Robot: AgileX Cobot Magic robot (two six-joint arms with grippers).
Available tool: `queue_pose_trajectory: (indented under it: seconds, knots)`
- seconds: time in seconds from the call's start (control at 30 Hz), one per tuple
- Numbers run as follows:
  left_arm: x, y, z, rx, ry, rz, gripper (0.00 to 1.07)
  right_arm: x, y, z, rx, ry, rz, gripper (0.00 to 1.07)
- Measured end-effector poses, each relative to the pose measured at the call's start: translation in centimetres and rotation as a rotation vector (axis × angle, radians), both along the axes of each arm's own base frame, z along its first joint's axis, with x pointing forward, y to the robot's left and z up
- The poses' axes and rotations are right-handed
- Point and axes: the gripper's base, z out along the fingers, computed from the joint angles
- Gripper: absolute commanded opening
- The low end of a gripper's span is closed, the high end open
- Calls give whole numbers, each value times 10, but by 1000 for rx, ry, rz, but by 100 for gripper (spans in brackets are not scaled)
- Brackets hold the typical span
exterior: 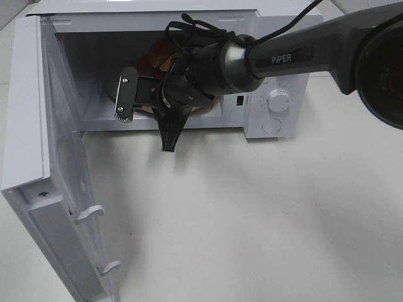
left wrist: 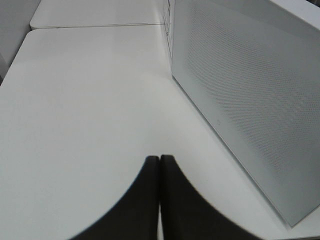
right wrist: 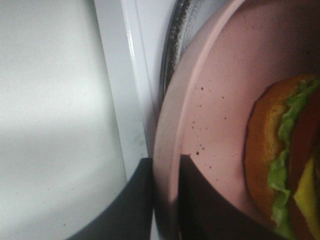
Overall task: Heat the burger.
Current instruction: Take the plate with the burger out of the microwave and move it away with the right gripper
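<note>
The burger lies on a pink speckled plate, showing its golden-brown bun, green lettuce and yellow cheese. My right gripper is shut on the plate's rim, one dark finger on each side of it. The plate sits inside the open microwave, over the glass turntable's edge. In the exterior high view my right arm reaches into the oven mouth and hides most of the plate. Only a brown part of the burger shows behind it. My left gripper is shut on nothing, low over the table beside the microwave's open door.
The microwave door stands swung wide open at the left, reaching toward the front of the table. The control dial sits on the panel right of the oven mouth. White tabletop lies in front of the microwave.
</note>
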Motion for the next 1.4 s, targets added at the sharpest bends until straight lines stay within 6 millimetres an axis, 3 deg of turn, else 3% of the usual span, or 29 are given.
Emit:
queue_pose_trajectory:
  seconds: [0.27, 0.87, 1.4]
  knots:
    - [0, 0, 0, 0, 0, 0, 0, -10, -6, 17, -24, -4, 36, 0]
    - [0, 0, 0, 0, 0, 0, 0, -59, -41, 46, -110, -47, 231, 0]
    - [0, 0, 0, 0, 0, 0, 0, -98, -71, 46, -204, -46, 345, 0]
